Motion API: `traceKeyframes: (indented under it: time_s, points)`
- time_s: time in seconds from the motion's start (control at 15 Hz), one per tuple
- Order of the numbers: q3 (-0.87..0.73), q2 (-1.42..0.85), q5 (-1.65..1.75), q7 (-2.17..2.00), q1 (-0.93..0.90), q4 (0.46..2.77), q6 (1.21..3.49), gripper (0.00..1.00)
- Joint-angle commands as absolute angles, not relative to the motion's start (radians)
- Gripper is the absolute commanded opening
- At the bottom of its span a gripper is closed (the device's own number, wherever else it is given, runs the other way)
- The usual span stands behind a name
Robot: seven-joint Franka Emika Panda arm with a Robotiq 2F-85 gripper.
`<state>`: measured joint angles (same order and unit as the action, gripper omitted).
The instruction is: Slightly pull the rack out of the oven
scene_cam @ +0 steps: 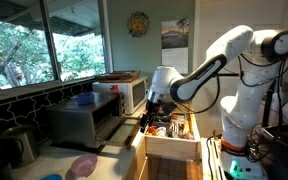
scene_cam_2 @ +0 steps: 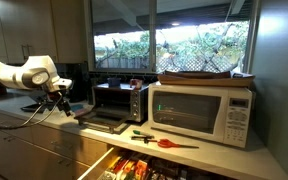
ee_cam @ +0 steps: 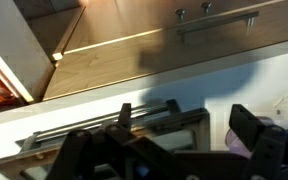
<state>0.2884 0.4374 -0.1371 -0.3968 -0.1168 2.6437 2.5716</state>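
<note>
Indoors, a pale kitchen countertop (scene_cam_2: 224, 152) runs beneath wide windows (scene_cam: 24, 40) that look out on green trees. On it sits the oven (scene_cam_2: 121, 99), a silver-grey toaster oven whose hinged door (scene_cam_2: 102, 123) is folded down flat. Just beside it stands a white microwave (scene_cam_2: 202, 112), and red-handled scissors (scene_cam_2: 164, 143) lie on the counter in front of that. The rack sits within the oven's dark cavity, too dim to tell apart. Below the counter a wooden drawer (scene_cam: 172, 148) stands pulled out, filled with colourful packets. The white arm reaches in with the gripper (scene_cam: 152, 108) close in front of the lowered door. In the wrist view its dark fingers (ee_cam: 79, 155) are spread apart with nothing between them, above the door's metal handle bar (ee_cam: 84, 130).
</note>
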Motion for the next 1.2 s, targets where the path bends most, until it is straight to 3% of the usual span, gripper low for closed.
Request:
traceKeyframes:
  time_s: [0.0,0.27,0.6,0.67,1.0,1.13]
  points:
    - [0.28,0.535,0.045,-0.466,0.031,2.693,2.581,1.0]
    - [0.175,0.59,0.118,-0.466,0.194,2.708,2.609,1.0]
    - [0.128,0.565,0.08,-0.443,0.201,2.675,2.573,1.0]
    - [0.207,0.508,0.054,-0.456,0.108,2.676,2.567,1.0]
    - [0.423,0.338,0.234,-0.527,0.098,2.558,2.586,1.0]
    - [0.44,0.31,0.332,-0.498,0.098,2.53,2.585,1.0]
